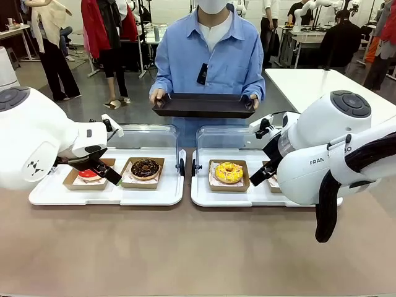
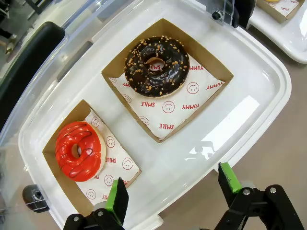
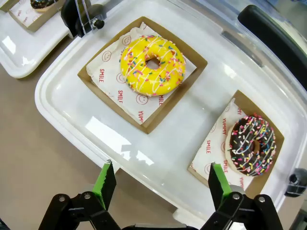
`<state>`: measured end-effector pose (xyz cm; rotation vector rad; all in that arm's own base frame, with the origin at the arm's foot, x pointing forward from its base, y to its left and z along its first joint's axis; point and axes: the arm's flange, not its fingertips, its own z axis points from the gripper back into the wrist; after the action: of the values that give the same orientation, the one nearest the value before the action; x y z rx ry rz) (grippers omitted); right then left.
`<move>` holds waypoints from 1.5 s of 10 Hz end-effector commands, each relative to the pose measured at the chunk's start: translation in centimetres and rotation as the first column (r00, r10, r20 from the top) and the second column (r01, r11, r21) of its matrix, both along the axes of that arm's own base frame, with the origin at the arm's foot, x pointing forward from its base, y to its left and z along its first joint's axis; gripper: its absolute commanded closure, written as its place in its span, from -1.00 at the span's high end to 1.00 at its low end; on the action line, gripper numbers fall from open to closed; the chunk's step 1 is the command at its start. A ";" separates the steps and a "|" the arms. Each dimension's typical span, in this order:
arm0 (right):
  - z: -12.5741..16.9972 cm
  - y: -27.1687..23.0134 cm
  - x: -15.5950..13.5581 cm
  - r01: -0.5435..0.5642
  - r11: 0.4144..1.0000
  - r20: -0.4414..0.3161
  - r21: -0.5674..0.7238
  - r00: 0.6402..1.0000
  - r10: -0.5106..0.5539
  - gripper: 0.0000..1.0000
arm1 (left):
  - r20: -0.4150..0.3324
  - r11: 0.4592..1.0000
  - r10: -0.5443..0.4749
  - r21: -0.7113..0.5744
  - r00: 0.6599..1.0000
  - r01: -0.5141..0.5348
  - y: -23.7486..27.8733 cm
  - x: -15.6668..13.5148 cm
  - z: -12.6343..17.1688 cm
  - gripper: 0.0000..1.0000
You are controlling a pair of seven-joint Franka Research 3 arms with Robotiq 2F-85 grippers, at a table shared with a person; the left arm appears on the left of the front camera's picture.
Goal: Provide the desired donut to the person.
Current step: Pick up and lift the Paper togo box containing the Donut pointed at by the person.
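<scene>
Across table [image 1: 185,253], person [image 1: 210,55] with black tray [image 1: 204,105] broadside

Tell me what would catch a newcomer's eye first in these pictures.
Four bright donuts in cardboard boxes stand out: the red donut and nut-topped chocolate donut on the left white tray, the yellow donut and sprinkled chocolate donut on the right white tray. At the far side, the person holds a black tray.

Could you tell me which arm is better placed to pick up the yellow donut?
Right: the right gripper, open, hangs over the tray holding the yellow donut; the left gripper is over the other tray.
</scene>
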<state>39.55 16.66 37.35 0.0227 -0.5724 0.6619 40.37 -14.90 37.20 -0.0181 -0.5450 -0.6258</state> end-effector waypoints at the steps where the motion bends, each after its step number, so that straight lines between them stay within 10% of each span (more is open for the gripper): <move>1: 0.0 0.0 0.0 0.000 1.000 0.000 0.000 1.000 0.000 1.00 | 0.000 1.000 0.000 0.000 1.000 0.000 0.0 0.0 0.0 1.00; 9: 1.4 0.0 -0.3 0.055 0.998 -0.036 0.028 0.998 -0.054 1.00 | 0.000 1.000 0.000 0.000 1.000 0.000 0.0 0.0 0.0 1.00; 15: 16.0 0.2 -6.4 0.093 0.995 -0.013 0.035 0.996 -0.093 1.00 | 0.035 0.998 0.005 0.070 0.999 -0.007 -0.7 -5.1 15.2 1.00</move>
<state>34.15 16.48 52.59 0.0371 -0.5871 0.5619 35.78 -15.37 51.40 0.0425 -0.5488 -0.6724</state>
